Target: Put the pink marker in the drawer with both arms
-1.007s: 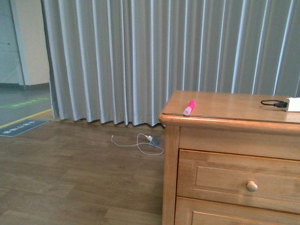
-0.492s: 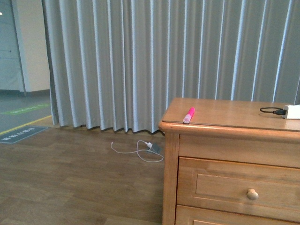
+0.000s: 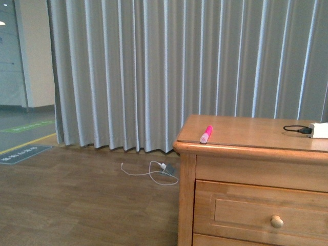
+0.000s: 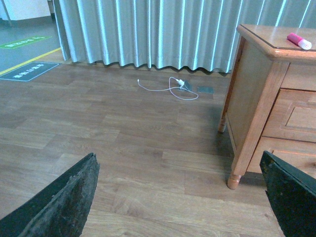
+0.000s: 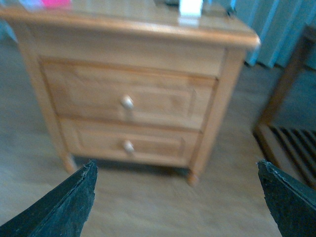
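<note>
Glossy wood dresser (image 3: 246, 130), smooth plastic pink marker (image 3: 206, 134), grey cloth curtain (image 3: 154, 77), matt wood floor (image 3: 77, 195).

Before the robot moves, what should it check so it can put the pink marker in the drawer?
1. Short bright pink marker lies free on the wooden dresser top: ok.
2. Uppermost honey-brown wooden drawer is open: not ok, it is shut.
3. Round pale knob has nothing blocking it: ok.
4. Left gripper is open and empty: ok.
5. Right gripper is open and empty: ok.
6. Knob and marker are within reach: cannot tell.
</note>
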Controlling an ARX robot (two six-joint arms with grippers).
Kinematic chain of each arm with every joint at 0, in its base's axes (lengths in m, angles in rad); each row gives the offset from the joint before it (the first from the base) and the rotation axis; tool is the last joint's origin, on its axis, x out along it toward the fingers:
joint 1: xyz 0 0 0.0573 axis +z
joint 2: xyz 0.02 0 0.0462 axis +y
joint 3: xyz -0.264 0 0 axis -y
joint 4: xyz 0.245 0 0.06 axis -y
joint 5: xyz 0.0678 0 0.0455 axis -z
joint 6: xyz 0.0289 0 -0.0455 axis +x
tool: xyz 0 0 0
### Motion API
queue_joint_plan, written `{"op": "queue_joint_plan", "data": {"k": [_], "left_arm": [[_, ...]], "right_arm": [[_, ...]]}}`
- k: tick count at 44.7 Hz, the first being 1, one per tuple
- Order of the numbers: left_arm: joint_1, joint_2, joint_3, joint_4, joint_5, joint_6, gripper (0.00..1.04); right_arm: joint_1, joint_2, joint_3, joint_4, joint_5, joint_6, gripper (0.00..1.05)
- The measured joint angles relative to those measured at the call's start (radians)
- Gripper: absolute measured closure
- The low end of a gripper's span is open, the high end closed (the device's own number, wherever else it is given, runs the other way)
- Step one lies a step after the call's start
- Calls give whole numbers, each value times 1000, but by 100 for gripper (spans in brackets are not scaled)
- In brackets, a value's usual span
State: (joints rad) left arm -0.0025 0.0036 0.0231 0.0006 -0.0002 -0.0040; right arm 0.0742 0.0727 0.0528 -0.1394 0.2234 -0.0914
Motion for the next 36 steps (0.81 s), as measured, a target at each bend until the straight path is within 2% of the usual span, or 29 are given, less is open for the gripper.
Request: {"op": "queue_joint_plan", "data": {"k": [2,6,15,24,36], "left_arm": [[0,0,0,0,0,0,6],[0,0,0,0,0,0,6],[0,0,0,0,0,0,6],[0,0,0,0,0,0,6],[0,0,0,0,0,0,6]], "right_arm": [[34,51,11,-40,73,-32,9],[60,161,46,-27,60,-30,9],[79,674,212,278,-8,90,9],[119,1163,384,500,0,150,9],[155,1603,645,596,40,174,9]]}}
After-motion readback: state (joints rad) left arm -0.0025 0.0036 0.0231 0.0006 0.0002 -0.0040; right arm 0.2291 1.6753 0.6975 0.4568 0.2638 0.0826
